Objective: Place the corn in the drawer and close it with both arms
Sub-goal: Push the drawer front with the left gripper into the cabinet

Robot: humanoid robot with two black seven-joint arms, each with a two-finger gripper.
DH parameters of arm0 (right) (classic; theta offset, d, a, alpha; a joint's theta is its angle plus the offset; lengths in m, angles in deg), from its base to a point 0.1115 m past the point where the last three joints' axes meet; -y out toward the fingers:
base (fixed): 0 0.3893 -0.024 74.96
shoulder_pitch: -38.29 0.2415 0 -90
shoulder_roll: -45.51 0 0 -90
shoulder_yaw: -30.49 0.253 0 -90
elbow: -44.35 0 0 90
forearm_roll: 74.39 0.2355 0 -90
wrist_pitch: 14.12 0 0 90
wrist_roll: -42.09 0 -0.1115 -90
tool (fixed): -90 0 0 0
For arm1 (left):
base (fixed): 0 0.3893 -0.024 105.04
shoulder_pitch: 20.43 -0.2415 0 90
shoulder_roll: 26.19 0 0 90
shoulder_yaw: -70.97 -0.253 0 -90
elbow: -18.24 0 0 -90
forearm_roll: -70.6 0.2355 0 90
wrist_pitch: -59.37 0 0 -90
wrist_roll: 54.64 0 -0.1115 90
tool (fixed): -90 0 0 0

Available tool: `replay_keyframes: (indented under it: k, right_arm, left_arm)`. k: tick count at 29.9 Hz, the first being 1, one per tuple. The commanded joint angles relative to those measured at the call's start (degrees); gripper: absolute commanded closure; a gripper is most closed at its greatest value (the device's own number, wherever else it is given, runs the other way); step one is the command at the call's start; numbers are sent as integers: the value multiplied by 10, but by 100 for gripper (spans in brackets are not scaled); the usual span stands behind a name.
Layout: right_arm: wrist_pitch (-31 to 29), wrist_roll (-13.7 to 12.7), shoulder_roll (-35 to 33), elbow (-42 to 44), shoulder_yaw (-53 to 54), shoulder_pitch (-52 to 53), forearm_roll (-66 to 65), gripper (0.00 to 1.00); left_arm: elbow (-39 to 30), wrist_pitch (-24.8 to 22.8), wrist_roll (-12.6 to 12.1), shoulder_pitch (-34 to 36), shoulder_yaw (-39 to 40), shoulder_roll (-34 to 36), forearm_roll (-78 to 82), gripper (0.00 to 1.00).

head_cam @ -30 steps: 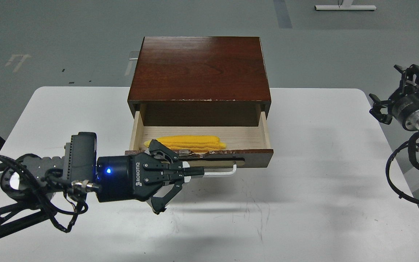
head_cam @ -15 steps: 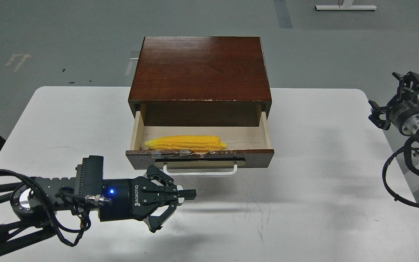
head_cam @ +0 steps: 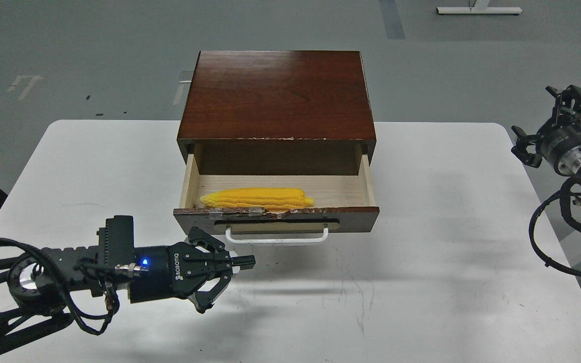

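The drawer (head_cam: 356, 220) stands pulled out of the dark wooden cabinet (head_cam: 278, 96), its pale wood inside showing. The yellow corn (head_cam: 257, 197) lies inside it, along the front wall at the left. The white bar handle (head_cam: 276, 241) is free. My left gripper (head_cam: 244, 262) is shut and empty; it hovers over the table just below and left of the handle, pointing right. My right gripper (head_cam: 535, 115) is open and empty, held up beyond the table's right edge, far from the drawer.
The cabinet stands at the back middle of the white table (head_cam: 421, 282). Black cables (head_cam: 547, 242) hang from my right arm by the table's right edge. Grey floor lies behind.
My left gripper has drawn back from the drawer handle, moving down and to the left, still shut. My right gripper has shifted only slightly. The drawer and corn have stayed put.
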Motion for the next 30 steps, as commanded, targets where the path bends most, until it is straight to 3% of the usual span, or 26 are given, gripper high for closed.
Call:
replay_keyframes:
  k: [1, 30]
  right_arm:
    - [0, 0, -1, 0, 0, -1, -1, 0]
    - [1, 2, 0, 2, -2, -3, 0, 0]
  left_arm:
    - [8, 0, 0, 0, 1, 0, 0, 100]
    - [34, -3, 0, 11, 14, -12, 0, 100]
